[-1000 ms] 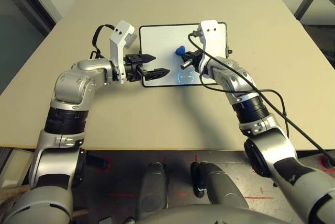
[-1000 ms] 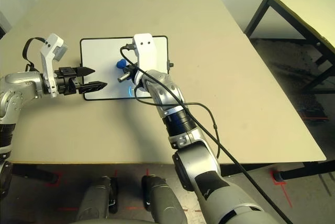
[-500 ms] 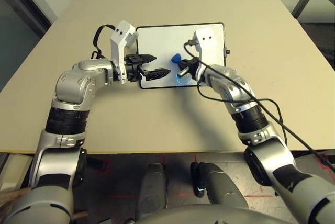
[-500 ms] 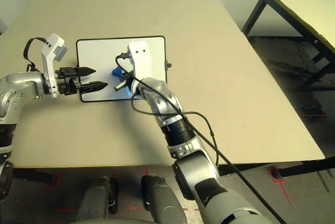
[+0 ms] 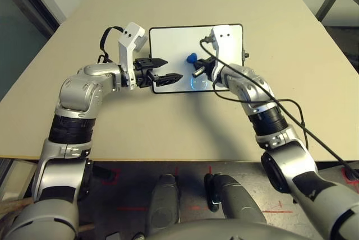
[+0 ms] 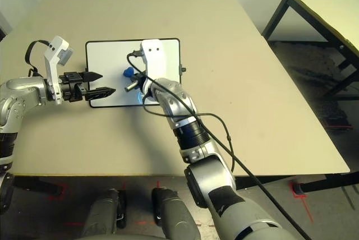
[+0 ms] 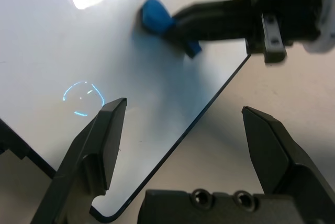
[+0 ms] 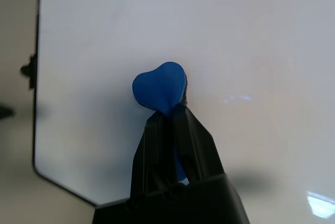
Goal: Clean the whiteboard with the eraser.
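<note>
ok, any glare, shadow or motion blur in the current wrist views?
Left wrist view: hard white glare on the whiteboard, soft shadow beside the eraser, right end effector blurred. Right wrist view: small bright reflection near a corner of the picture, dim shadows on the board, eraser fairly crisp.

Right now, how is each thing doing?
Whiteboard: flat on the table, not clean yet
Drawing: faint, partly there
Eraser: pinched in the right gripper
Right gripper: shut on the eraser
Left gripper: open, nothing in it
</note>
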